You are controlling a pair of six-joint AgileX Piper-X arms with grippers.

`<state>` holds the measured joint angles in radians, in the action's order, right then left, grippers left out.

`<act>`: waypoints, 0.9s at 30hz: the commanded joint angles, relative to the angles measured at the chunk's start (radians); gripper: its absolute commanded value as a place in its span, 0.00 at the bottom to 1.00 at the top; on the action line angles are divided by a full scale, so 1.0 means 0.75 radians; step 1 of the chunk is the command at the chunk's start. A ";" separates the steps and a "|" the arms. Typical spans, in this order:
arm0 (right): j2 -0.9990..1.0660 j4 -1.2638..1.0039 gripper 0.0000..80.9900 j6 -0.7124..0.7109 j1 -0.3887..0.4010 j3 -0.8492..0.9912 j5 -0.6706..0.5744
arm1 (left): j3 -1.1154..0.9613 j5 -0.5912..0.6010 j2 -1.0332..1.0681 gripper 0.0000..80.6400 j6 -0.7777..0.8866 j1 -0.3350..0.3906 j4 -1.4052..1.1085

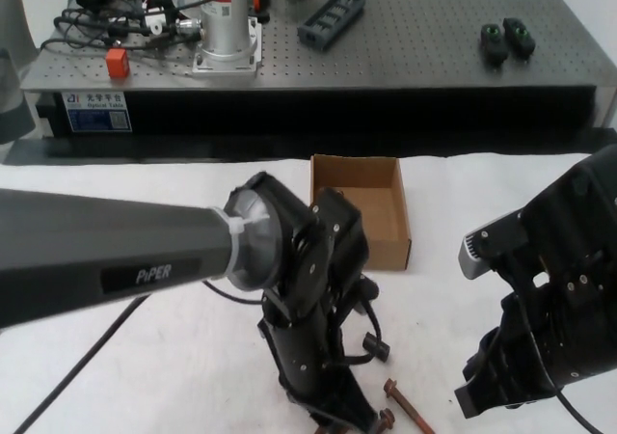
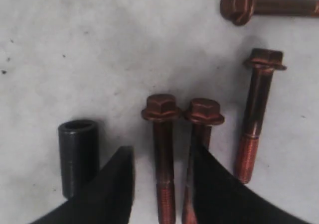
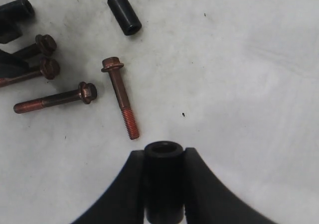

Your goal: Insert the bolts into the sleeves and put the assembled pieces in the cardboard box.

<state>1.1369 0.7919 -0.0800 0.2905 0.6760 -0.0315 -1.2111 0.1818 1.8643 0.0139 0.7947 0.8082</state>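
Bolts (image 3: 120, 95): four, copper-brown with flanged hex heads, all lying flat on the white cloth (image 1: 174, 357); in the high view, two near the bottom edge, just beside the tip of the left arm.
Middle bolt (image 2: 162, 154): flat in the gap of the left gripper (image 2: 160, 147), head pointing away from the wrist, threaded end back between the fingers.
Neighbour bolt (image 2: 203, 118): side by side with the Middle bolt, heads touching or very nearly; shank partly hidden behind one left finger (image 2: 219, 189).
Outer bolts: one (image 2: 259, 114) roughly parallel and just beside the pair, another (image 2: 264, 5) lying crosswise beyond the heads.
Left gripper: claw apart, low over the cloth, straddling the Middle bolt; cannot tell whether either finger touches it.
Loose sleeve (image 2: 78, 154): black tube on the cloth, just outside the other left finger, open bore visible at the far end.
Held sleeve (image 3: 164, 179): black tube, bore facing outward from the wrist, pinched on both sides.
Right gripper (image 3: 164, 157): claw clamped on the Held sleeve, above bare cloth, off to the side of the bolt cluster.
Second loose sleeve (image 3: 124, 14): black, flat on the cloth beyond the nearest bolt, apart from it.
Cardboard box (image 1: 390, 251): open-topped, on the cloth beyond the left arm, between the two arms.
Perforated bench (image 1: 434, 58): behind the cloth, carrying black parts and a metal post.
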 commanded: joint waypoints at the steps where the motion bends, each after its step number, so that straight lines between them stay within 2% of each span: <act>1: -0.016 -0.005 0.04 -0.013 0.000 0.001 -0.003 | 0.071 -0.017 -0.003 0.34 -0.019 -0.006 -0.092; 8: -0.016 -0.005 0.04 -0.010 0.000 0.001 -0.003 | 0.093 -0.064 0.007 0.31 -0.019 -0.006 -0.208; 13: -0.016 -0.005 0.04 -0.003 0.000 0.001 -0.003 | 0.093 -0.074 0.047 0.17 -0.051 -0.004 -0.187; 17: -0.063 -0.033 0.04 0.005 0.000 0.001 -0.003 | 0.093 -0.070 0.037 0.01 -0.051 -0.004 -0.158; 23: -0.289 -0.208 0.04 0.139 0.000 -0.002 -0.154 | 0.096 -0.043 -0.135 0.01 0.027 -0.020 -0.212; 27: -0.440 -0.272 0.04 0.221 0.000 -0.068 -0.269 | 0.163 0.107 -0.379 0.01 0.128 -0.078 -0.468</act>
<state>0.7988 0.5825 0.0502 0.2905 0.6142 -0.1720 -1.1021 0.2030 1.6933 0.0580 0.7619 0.5697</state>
